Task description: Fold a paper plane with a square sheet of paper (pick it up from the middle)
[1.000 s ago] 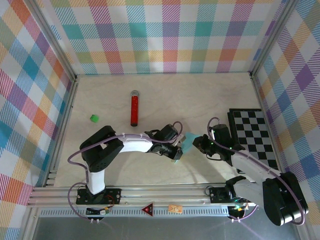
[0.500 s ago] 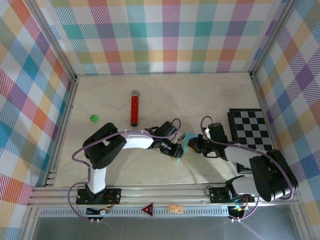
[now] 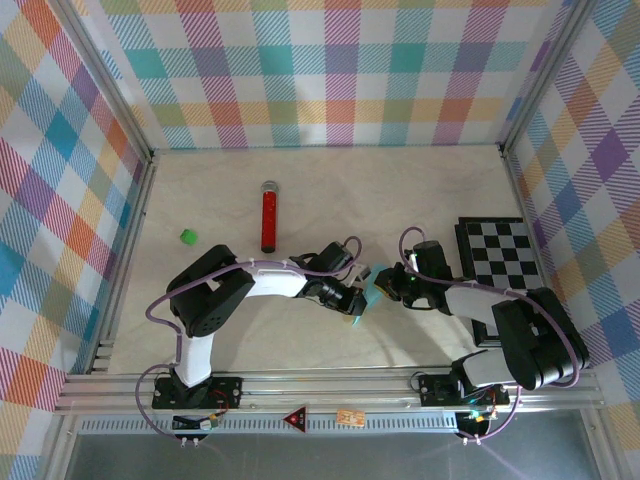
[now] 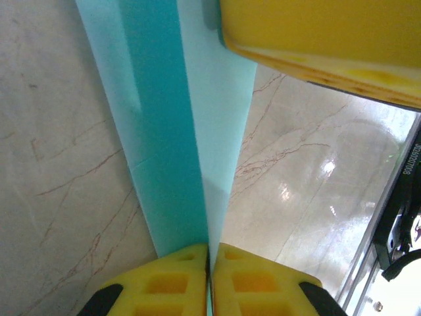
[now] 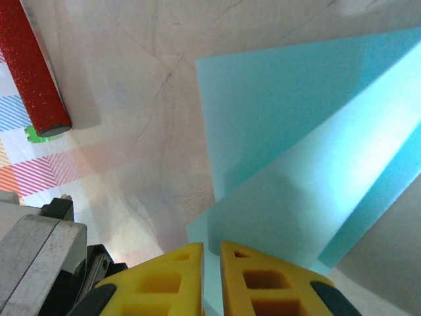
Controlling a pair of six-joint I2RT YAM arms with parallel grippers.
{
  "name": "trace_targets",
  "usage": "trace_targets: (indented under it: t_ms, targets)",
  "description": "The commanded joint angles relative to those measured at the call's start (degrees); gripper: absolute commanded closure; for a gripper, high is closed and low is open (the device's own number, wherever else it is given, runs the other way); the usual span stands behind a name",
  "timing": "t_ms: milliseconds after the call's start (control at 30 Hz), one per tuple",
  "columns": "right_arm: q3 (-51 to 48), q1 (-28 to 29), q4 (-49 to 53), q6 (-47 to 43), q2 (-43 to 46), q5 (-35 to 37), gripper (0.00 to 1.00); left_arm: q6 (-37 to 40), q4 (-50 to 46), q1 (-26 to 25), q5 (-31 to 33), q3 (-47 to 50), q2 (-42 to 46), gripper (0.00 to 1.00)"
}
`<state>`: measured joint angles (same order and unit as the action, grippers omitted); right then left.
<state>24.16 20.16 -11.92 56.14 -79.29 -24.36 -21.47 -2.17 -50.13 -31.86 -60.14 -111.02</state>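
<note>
The right arm is sitting drawn in closer than a second ago, bringing the right gripper (image 3: 388,288) nearly against the left gripper (image 3: 352,300). Only the left one is clamping an edge of the folded cyan paper (image 3: 374,286), which is sitting between them at the table's (image 3: 430,190) front middle, right of the red tube (image 3: 268,216).

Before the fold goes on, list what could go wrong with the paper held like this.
1. The left end effector, but not the right end effector, is shut on the thin sheet of paper; pulling or twisting could tear or crumple it.
2. They sit very close together, so they might collide on the next move.
</note>
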Motion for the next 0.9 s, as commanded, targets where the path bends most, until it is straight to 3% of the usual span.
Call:
trace_targets:
  t_ms: [0,867]
  targets:
    - [1.4,-0.3,1.2,0.2,-0.7,2.1,0.84,0.0,-0.8,0.6,-0.9,1.6,-2.1,0.92]
    - [2.3,-0.4,0.9,0.2,-3.2,1.6,0.81,-0.8,-1.9,1.7,-2.7,0.7,-5.2,0.94]
